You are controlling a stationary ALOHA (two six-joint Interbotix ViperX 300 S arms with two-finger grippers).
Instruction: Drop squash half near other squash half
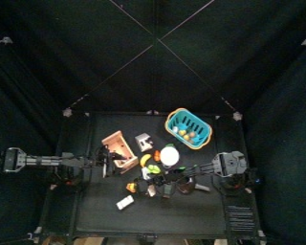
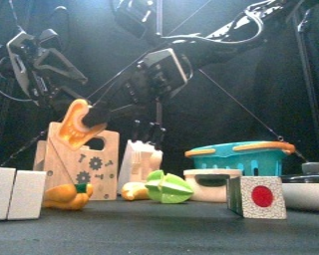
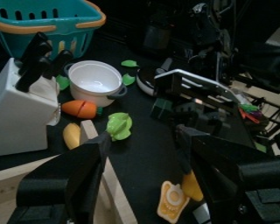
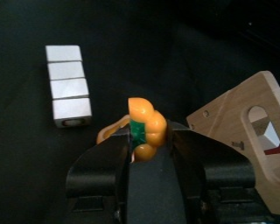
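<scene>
My right gripper (image 4: pixel 143 156) is shut on an orange squash half (image 4: pixel 143 128) with a green patch and holds it in the air. In the front view this squash half (image 2: pixel 76 119) hangs above the wooden block stand (image 2: pixel 80 157). The other squash half (image 2: pixel 65 196) lies on the table below it, at the stand's foot; in the right wrist view its edge (image 4: pixel 108 133) peeks out beside the held half. In the top view the right gripper (image 1: pixel 153 170) reaches to the table's middle. My left gripper (image 3: pixel 143 175) is open and empty, at the table's left (image 1: pixel 102 165).
A teal basket (image 2: pixel 242 156) stands at the back right, with a white bowl (image 2: pixel 209 183) and green toy vegetable (image 2: pixel 169 187) before it. A block with a red disc (image 2: pixel 257 196) sits front right. White blocks (image 4: pixel 67 87) lie front left. The wooden stand (image 4: pixel 254 122) is close by.
</scene>
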